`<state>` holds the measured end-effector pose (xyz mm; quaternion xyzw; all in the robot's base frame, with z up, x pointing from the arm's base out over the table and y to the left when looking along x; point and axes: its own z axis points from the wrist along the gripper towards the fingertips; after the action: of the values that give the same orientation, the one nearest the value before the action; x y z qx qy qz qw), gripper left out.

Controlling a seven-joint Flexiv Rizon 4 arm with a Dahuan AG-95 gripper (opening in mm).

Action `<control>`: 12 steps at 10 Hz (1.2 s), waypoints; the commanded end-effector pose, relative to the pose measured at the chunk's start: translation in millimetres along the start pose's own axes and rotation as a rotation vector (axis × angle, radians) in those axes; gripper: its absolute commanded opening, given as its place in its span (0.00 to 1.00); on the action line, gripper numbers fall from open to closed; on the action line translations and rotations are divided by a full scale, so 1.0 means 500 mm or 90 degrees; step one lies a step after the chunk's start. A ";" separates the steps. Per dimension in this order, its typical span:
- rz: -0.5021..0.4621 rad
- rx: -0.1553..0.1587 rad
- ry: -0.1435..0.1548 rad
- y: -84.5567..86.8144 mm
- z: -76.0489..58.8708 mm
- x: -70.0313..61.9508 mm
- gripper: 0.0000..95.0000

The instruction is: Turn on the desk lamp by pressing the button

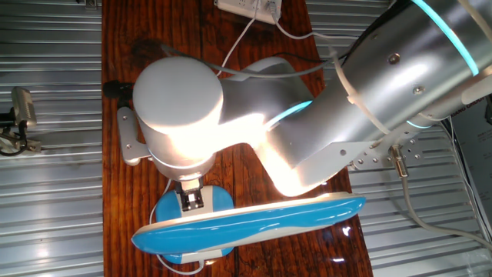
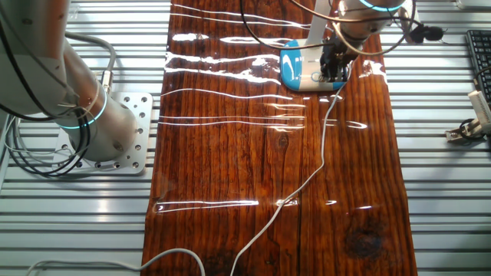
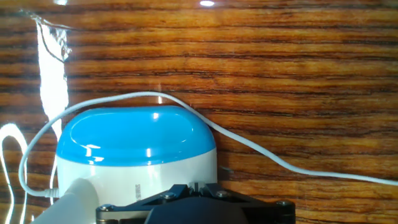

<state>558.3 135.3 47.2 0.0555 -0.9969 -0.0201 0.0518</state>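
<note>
Hand point(image 3: 196, 200) low over desk lamp point(image 3: 135, 149) base, lamp lit, finger gap cannot be told

Arm look: silver-grey w/ cyan rings

Arm point(image 1: 400, 77) has smooth silver-grey shell, big round white joint cap point(image 1: 177, 96), cyan glowing rings at joints, small screws, white zip tie around body, grey cables alongside. Base point(image 2: 73, 115) sits on perforated metal plate point(image 2: 130, 138), black cables looped beside it. Gripper point(image 3: 196, 205) is black, w/ silver screw heads.
</note>
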 end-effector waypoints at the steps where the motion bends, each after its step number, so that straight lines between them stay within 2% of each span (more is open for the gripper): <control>1: -0.013 -0.009 -0.002 -0.001 0.000 -0.002 0.00; 3: -0.026 -0.018 -0.004 0.000 0.000 -0.003 0.00; 6: -0.034 -0.042 -0.002 0.000 0.001 -0.003 0.00; 8: -0.037 -0.047 0.008 0.000 0.001 -0.003 0.00; 10: -0.041 -0.060 0.007 0.000 0.001 -0.003 0.00; 12: -0.043 -0.064 0.009 0.001 0.001 -0.003 0.00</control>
<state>558.8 136.4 46.9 0.0876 -0.9917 -0.0726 0.0597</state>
